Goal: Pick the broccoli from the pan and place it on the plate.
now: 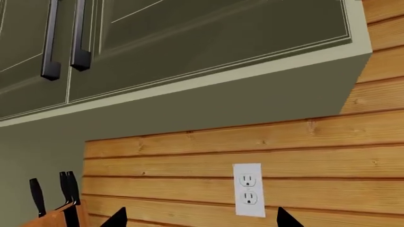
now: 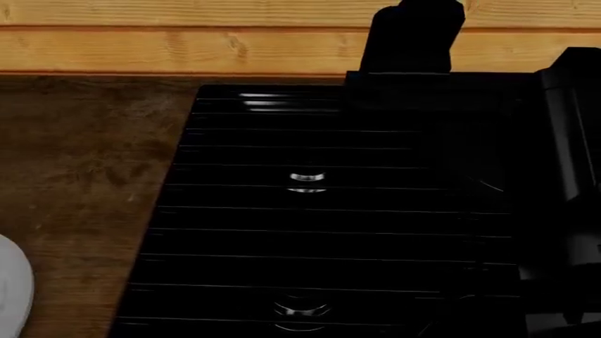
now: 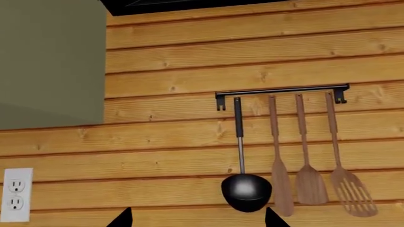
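The broccoli and the pan are out of view in every frame. Only a sliver of the white plate (image 2: 11, 285) shows in the head view, at the lower left edge on the wooden counter. My left gripper (image 1: 202, 220) points at the wooden back wall; only its two dark fingertips (image 1: 117, 218) show, wide apart and empty. My right gripper (image 3: 197, 220) also faces the wall, its fingertips (image 3: 275, 218) wide apart and empty. Both grippers are raised, away from the counter.
A black ribbed stovetop (image 2: 319, 225) fills most of the head view, with wooden counter (image 2: 84, 169) to its left. Dark arm parts (image 2: 413, 35) stand at the back and right (image 2: 568, 183). The wall holds an outlet (image 1: 248, 189), a knife block (image 1: 57, 213), green cabinets (image 1: 189, 42), and a rack with ladle (image 3: 246, 189) and spatulas (image 3: 309, 182).
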Tool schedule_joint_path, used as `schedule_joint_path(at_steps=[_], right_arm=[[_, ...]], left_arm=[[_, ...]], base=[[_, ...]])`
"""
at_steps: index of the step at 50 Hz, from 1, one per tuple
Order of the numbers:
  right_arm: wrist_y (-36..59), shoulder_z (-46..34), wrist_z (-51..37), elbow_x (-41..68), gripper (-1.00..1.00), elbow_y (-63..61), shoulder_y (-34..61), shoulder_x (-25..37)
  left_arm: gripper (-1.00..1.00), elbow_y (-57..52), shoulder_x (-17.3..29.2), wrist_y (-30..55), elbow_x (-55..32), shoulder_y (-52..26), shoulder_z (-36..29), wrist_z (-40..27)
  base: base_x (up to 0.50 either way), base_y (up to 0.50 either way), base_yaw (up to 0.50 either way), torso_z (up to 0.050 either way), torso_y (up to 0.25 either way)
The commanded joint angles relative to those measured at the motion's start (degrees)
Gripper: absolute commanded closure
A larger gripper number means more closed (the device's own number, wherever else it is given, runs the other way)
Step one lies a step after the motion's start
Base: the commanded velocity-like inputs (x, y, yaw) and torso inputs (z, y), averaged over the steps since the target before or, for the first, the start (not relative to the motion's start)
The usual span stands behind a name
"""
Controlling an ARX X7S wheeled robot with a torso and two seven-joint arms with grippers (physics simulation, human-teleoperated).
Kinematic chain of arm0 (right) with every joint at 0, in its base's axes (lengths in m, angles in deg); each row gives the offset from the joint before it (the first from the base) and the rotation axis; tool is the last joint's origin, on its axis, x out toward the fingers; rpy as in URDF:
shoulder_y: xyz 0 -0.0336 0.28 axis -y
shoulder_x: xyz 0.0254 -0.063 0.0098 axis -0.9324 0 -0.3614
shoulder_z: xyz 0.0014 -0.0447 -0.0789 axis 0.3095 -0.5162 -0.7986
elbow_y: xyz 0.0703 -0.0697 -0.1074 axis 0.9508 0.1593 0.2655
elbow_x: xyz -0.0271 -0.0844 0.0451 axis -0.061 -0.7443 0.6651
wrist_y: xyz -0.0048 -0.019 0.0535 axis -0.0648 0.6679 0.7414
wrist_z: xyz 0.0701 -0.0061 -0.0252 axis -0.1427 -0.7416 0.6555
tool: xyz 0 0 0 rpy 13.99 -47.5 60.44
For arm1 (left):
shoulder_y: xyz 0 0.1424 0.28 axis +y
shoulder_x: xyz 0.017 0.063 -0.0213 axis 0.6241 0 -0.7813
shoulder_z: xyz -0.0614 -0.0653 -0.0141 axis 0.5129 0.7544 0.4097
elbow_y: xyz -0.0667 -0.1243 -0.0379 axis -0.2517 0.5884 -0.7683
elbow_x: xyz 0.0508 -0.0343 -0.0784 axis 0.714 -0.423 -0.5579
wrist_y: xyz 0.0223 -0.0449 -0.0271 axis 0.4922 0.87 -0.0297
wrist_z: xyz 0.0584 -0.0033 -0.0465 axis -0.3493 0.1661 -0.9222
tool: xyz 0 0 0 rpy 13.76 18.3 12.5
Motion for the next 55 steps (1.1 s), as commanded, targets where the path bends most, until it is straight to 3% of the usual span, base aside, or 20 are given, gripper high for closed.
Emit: schedule_joint_path(at_steps=[1, 8, 14, 15, 22, 38, 55], right_arm=[[-0.3, -0.6, 0.0, 0.1, -1.00, -0.2, 0.2, 0.2], [-0.7, -0.9, 1.3, -1.4, -1.00, 0.0, -0.4, 0.0], [-1.4, -0.5, 2.1, -2.1, -1.00, 0.2, -1.4, 0.2], [-1.4, -0.4, 2.2, -2.0, -1.00, 0.1, -1.6, 0.2], [-1.8, -0.4, 2.3, -2.1, -1.00, 0.0, -1.8, 0.3], [-2.7, 0.0, 2.5, -1.9, -1.00, -0.2, -2.4, 0.9], [-3.2, -0.1, 2.1, -1.1, -1.00, 0.5, -2.5, 1.3]], left_arm=[[-1.00, -0.2, 0.3, -0.3, 0.2, 0.9, 0.6, 0.2], [-1.00, -0.6, 0.3, -0.8, 1.0, 1.7, 1.3, 1.5], [-1.00, -1.4, -0.3, -1.7, 3.1, 2.7, 2.2, 4.3], [-1.00, -2.0, -0.7, -2.5, 4.3, 3.3, 2.8, 7.2], [-1.00, -2.8, -0.4, -4.2, 3.9, 5.2, 5.0, 8.7], [-1.00, -3.0, -0.3, -4.3, 3.7, 2.8, 2.6, 8.8], [-1.00, -3.4, 0.1, -4.7, 4.4, 2.1, 1.6, 8.3]], base=[[0.00, 0.41, 0.00, 0.000, 0.000], [0.00, 0.41, 0.00, 0.000, 0.000], [0.00, 0.00, 0.00, 0.000, 0.000], [0.00, 0.00, 0.00, 0.000, 0.000], [0.00, 0.00, 0.00, 0.000, 0.000], [0.00, 0.00, 0.00, 0.000, -0.183], [0.04, 0.00, 0.00, 0.000, 0.000]])
